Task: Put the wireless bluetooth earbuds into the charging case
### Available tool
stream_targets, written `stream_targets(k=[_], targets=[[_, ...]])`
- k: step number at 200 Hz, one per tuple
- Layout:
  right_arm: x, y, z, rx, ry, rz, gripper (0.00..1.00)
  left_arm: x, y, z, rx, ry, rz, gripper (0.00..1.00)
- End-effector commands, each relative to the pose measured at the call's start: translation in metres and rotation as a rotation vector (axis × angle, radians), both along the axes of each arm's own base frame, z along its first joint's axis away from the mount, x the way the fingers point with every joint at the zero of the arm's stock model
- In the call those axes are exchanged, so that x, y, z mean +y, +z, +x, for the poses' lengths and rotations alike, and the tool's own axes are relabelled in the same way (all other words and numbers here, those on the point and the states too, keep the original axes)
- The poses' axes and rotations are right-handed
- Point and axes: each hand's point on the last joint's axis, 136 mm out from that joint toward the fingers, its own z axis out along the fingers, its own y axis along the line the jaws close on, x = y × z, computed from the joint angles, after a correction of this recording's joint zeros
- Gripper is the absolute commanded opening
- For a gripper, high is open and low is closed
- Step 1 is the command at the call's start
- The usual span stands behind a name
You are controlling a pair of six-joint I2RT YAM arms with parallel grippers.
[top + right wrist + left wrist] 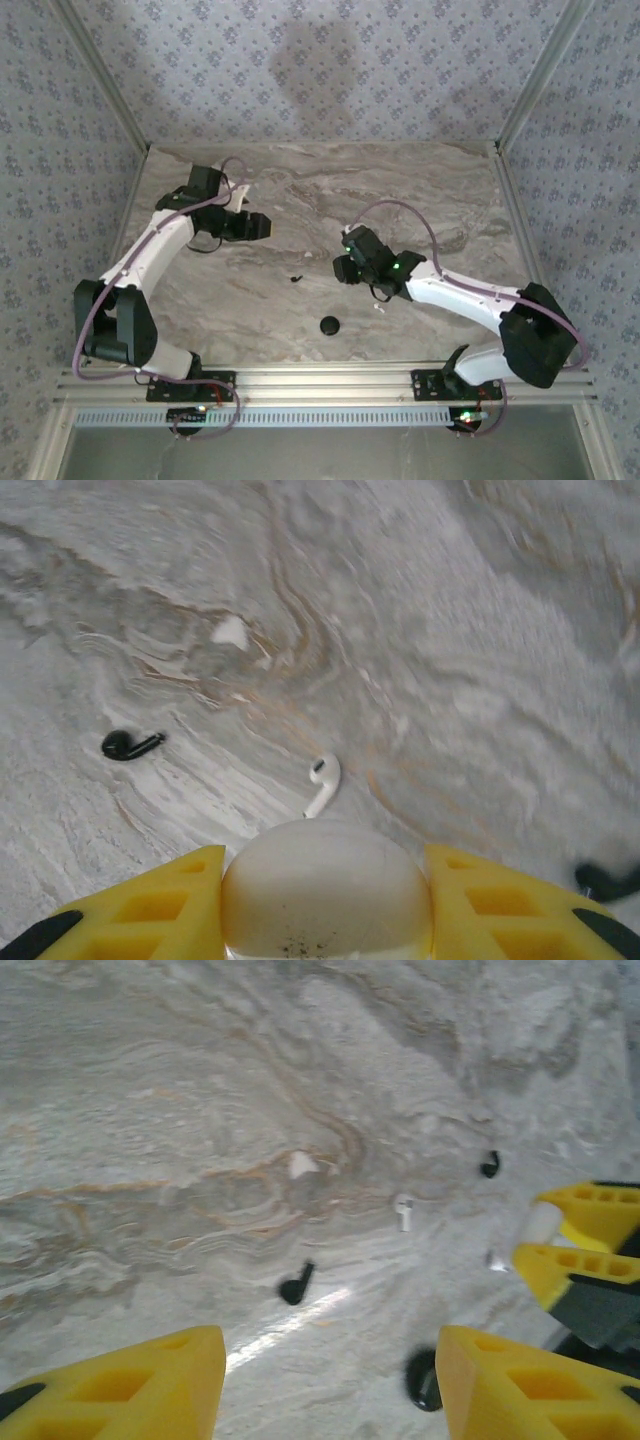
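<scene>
White curved plastic earbud (323, 783) on the grey marbled surface (450, 630), just ahead of the white rounded plastic case (325, 895) on which the right gripper (325, 865) is clamped. A black curved plastic earbud (130, 744) lies nearby. The left gripper (330, 1350) is partly open and empty.

The table (420, 190) has a grey marble-look top with tan and rusty veins swirling across it. It's pretty glossy too, with a streak of glare in the lower middle of the left wrist view. Lying on it in that view: a black earbud (296, 1287) just below centre, a white earbud (403, 1210) up and to the right of it, and a second black earbud (490, 1164) further toward the upper right, all apart from each other. A black round disc (425, 1380) sits at the bottom edge, partly hidden. There's also a small white fleck (302, 1165) above centre; can't tell if it's a chip or just the pattern.
</scene>
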Motion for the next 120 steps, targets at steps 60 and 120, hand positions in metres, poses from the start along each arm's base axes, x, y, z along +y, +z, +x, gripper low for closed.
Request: stream_targets(k=[60,120], targets=[[0.044,0.060,0.001,-0.474,0.565,-0.104,0.40,-0.035,0.035,-0.028,-0.013,-0.195,-0.107,0.57],[0.044,0.062,0.002,-0.578,0.728,-0.243,0.40,-0.051,0.039,-0.042,-0.031,-0.286,-0.132,0.56]])
